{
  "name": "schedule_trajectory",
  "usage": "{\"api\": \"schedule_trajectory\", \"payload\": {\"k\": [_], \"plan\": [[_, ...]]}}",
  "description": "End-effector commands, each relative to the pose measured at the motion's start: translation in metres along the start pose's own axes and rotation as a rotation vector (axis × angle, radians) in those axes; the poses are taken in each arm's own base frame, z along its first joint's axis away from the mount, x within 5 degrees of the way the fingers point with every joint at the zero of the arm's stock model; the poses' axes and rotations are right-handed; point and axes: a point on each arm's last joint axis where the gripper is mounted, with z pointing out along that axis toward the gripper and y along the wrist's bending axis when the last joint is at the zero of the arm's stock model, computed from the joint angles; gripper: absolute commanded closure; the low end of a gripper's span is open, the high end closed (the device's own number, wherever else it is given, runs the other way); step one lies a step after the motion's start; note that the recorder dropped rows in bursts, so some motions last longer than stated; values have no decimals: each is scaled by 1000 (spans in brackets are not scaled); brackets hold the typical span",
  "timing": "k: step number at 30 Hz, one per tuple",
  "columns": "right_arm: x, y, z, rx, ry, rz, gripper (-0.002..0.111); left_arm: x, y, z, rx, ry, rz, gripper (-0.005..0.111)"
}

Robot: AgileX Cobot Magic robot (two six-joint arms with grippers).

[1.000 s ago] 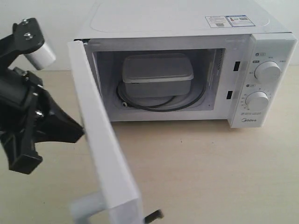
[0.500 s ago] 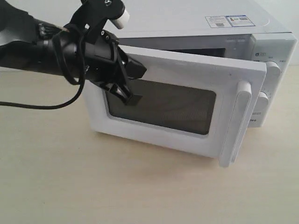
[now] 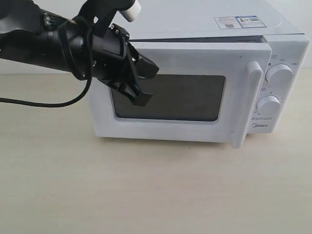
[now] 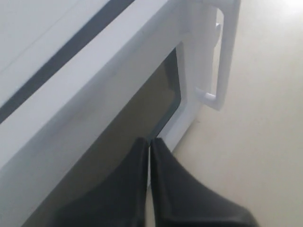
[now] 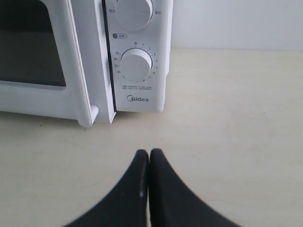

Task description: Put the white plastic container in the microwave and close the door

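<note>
Door [image 3: 195, 58] of the white Midea microwave [image 3: 195, 19] stood slightly ajar across the oven's front. Its long axis ran side to side and its dark window [image 3: 185, 97] faced almost straight out from the microwave. A thin dark line showed between the door's top edge and the microwave's top, and it had not latched. The long bar handle [image 3: 248, 102] stood upright at the door's free edge, just beside the two round dials [image 3: 279, 74]. The white plastic container could not be seen through the dark window. The left gripper [image 4: 149, 141] had its fingers pressed together on nothing. Its tip was at the window's upper corner on the hinge side of the microwave, touching the door or just off it. The right gripper [image 5: 149, 152] was also pinched closed and empty. It hung over the table [image 3: 156, 195] in front of the microwave's dial panel, pointing at it and well apart from it. A small sticker [image 3: 240, 22] sat on the microwave's top above the dials.
</note>
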Motion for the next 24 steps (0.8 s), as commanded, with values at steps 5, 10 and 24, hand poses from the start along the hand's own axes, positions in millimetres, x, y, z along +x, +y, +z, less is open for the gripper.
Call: {"api": "schedule_trajectory", "payload": {"k": [5,10,24], "plan": [[0,0,0,5,-7,-6,108,-11,-12,-27,82,-17,-34,103],[-1,0,0,4,-16,-14,108,-9,-19,-40,128,-2,-28,103],[-60,9,-24,-52,-735,-159,108,5,-33,-72,122,-22,-50,103]]}}
